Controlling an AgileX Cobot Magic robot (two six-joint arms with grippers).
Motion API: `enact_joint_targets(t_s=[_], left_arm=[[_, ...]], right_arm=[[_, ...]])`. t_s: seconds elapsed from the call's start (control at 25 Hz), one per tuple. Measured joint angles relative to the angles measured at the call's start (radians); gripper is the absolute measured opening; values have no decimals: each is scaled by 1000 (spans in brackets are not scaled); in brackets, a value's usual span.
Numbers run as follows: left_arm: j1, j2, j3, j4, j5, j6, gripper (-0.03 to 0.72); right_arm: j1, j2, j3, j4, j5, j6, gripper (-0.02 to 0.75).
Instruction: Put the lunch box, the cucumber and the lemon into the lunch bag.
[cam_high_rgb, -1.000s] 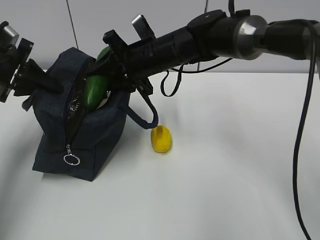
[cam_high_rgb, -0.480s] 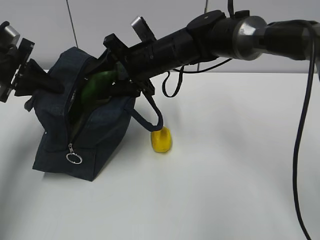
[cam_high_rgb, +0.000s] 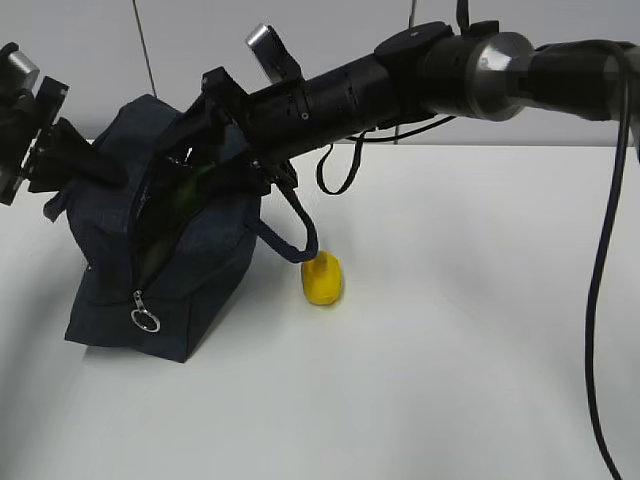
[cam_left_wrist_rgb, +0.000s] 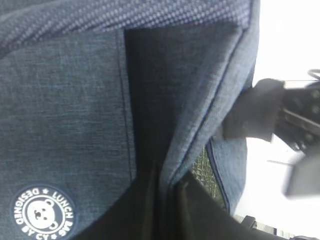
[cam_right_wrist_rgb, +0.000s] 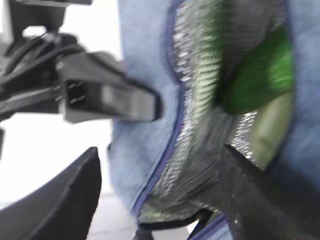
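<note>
The navy lunch bag (cam_high_rgb: 160, 265) stands at the left with its zipper open. My left gripper (cam_high_rgb: 75, 160) is shut on the rim of the bag (cam_left_wrist_rgb: 167, 200) and holds it open. My right gripper (cam_high_rgb: 205, 150) reaches across to the opening and is open, its jaws astride the near rim (cam_right_wrist_rgb: 160, 150). The dark green cucumber (cam_right_wrist_rgb: 260, 75) lies inside the bag against the silver lining, free of my fingers; only a sliver (cam_high_rgb: 185, 188) shows from outside. A pale green surface (cam_right_wrist_rgb: 270, 132) under it looks like the lunch box lid. The yellow lemon (cam_high_rgb: 322, 278) lies on the table right of the bag.
The white table (cam_high_rgb: 450, 330) stretches right and forward of the bag. One loop handle (cam_high_rgb: 295, 235) hangs down just above the lemon. The silver ring pull (cam_high_rgb: 145, 320) hangs at the bag's front. A black cable (cam_high_rgb: 600, 300) drops down the right edge.
The cucumber stood out of the opening in my right gripper; it has now gone down inside the bag and the jaws have let it go. The left gripper has not moved.
</note>
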Motion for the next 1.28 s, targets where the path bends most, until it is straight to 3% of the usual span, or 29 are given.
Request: enact_joint_targets(t_s=[0.12,0.32,0.92,1.04,1.28], left_arm=[[0,0,0,0,0,0,29],[0,0,0,2,0,0,29],[0,0,0,2,0,0,29],[0,0,0,6,0,0,29],[11,0,0,20,0,0,29]], right_arm=[[0,-8,0,15,43,-29,550],[0,-68,0,-89,62,-33,550],[0,-275,-17,-839,181,351,549],[0,-276,-17,-935,182,420,549],[0,-280,11,-996,182,473,549]])
